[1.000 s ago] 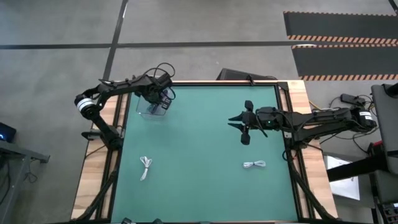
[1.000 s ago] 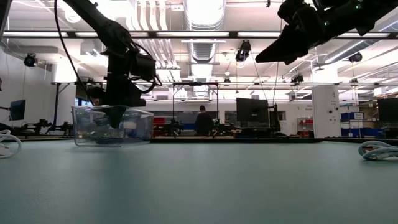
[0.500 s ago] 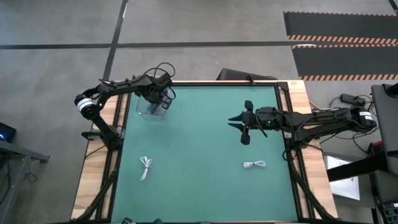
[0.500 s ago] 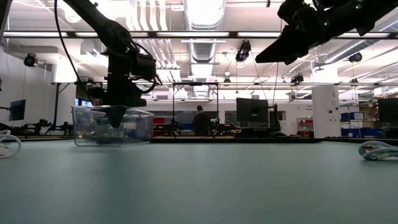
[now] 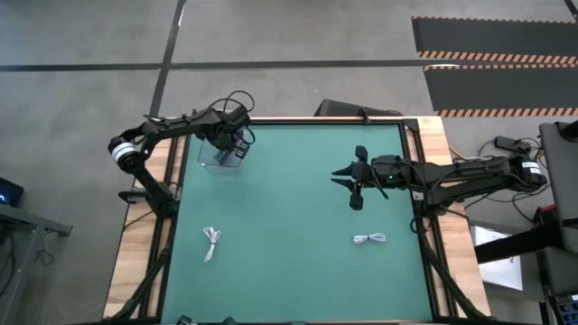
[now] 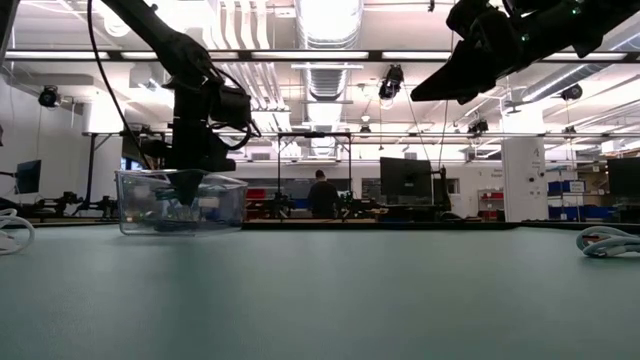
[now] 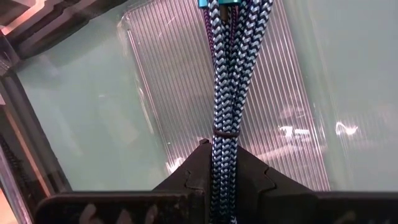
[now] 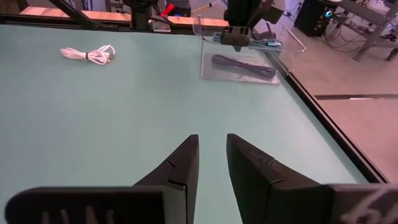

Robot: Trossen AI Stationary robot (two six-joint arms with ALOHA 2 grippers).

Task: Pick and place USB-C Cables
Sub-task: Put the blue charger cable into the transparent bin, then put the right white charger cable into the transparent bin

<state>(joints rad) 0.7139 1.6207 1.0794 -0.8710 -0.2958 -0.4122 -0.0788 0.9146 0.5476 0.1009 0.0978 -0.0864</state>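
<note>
Left gripper (image 7: 222,180) jaws clamp teal cable (image 7: 225,87) inside clear bin (image 5: 219,155) — dark cable (image 8: 242,66) below; right gripper (image 8: 210,163) jaws parted.

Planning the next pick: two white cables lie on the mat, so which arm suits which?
The right gripper hangs empty near the white cable on the right. The left gripper is shut on the teal cable over the clear bin; the other white cable lies on its side.
</note>
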